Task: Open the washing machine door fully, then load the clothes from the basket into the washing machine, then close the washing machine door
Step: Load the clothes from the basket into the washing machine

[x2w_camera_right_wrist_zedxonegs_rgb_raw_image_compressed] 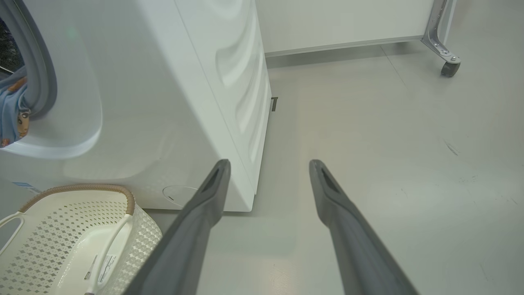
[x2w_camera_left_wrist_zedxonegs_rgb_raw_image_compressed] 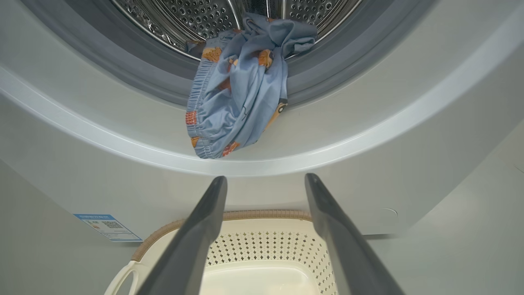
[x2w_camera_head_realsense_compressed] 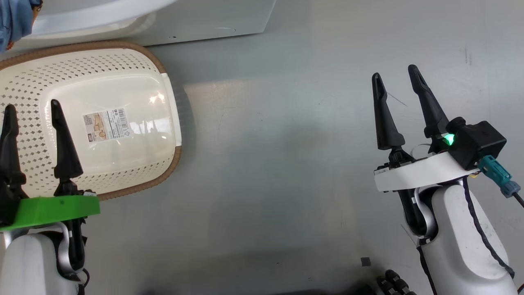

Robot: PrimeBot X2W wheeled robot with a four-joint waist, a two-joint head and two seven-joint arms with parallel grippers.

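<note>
Currently, the left gripper (x2w_camera_head_realsense_compressed: 32,105) is held spread wide with nothing gripped, above the basket (x2w_camera_head_realsense_compressed: 41,73), which is set on the floor (x2w_camera_head_realsense_compressed: 286,164) just before the washing machine (x2w_camera_left_wrist_zedxonegs_rgb_raw_image_compressed: 409,164). The right gripper (x2w_camera_head_realsense_compressed: 395,71) is likewise spread, unladen. The clothes (x2w_camera_left_wrist_zedxonegs_rgb_raw_image_compressed: 237,94) are draped from the drum mouth across the grey gasket (x2w_camera_left_wrist_zedxonegs_rgb_raw_image_compressed: 123,73).

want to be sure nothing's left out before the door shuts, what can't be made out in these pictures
- Left wrist view: the drum is cut off by the top edge, so how many clothes lie inside cannot be told.
- Head view: the basket has its left end cut off by the edge and partly covered by the left tool.
- Left wrist view: the blue label has print too small to read.
</note>
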